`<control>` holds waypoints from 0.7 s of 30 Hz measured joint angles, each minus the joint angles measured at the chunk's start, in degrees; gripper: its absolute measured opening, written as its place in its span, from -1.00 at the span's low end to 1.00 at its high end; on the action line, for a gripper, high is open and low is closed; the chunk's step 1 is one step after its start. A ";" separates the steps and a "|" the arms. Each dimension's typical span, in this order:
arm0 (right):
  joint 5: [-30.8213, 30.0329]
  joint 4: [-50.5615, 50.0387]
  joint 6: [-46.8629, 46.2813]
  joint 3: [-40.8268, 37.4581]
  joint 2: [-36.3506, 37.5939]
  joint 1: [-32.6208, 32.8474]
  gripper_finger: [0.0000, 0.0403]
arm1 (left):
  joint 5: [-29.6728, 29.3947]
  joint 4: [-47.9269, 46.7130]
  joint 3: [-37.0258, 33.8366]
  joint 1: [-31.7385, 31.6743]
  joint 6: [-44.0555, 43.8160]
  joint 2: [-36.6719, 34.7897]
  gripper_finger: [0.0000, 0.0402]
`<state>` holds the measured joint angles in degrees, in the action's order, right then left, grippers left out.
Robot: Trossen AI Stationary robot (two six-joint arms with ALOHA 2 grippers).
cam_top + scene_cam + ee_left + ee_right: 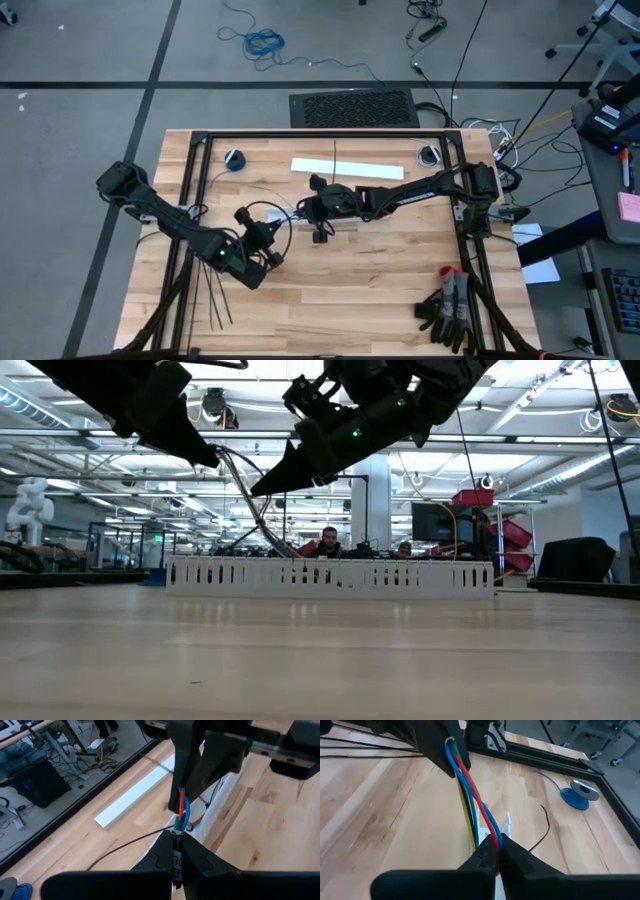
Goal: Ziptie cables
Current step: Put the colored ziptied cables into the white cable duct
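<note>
Both end effectors meet above the middle of the bench (380, 270), each clamped on one end of the cables (470, 785), a small bundle of red, blue, green and yellow wires stretched between them: the right end effector (496, 851) and the left end effector (176, 851). Spare zipties (214, 298) lie near the bench's front left edge, beside the left arm. A white slotted duct (330, 576) lies farther back.

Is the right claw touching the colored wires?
Touching. The right wrist view shows the right claw shut on the wires, which run straight into its closed fingertips.
</note>
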<state>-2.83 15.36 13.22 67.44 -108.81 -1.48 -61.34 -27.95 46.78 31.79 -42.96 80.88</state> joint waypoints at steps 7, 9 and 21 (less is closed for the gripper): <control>-0.23 -0.66 0.01 -0.04 2.15 1.00 -0.71 | 0.27 -0.01 0.25 -0.17 -0.04 0.00 -0.94; -0.62 -3.14 -0.06 -0.02 3.45 1.55 -0.60 | 0.35 -0.04 0.25 -0.17 -0.04 0.00 -0.94; -10.91 -15.32 -6.52 -7.36 5.64 5.66 -0.19 | -8.35 0.61 1.69 -1.48 0.95 0.00 -0.94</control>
<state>-13.74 0.04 6.71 60.08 -103.18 4.19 -69.69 -27.33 48.47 30.31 -42.02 80.88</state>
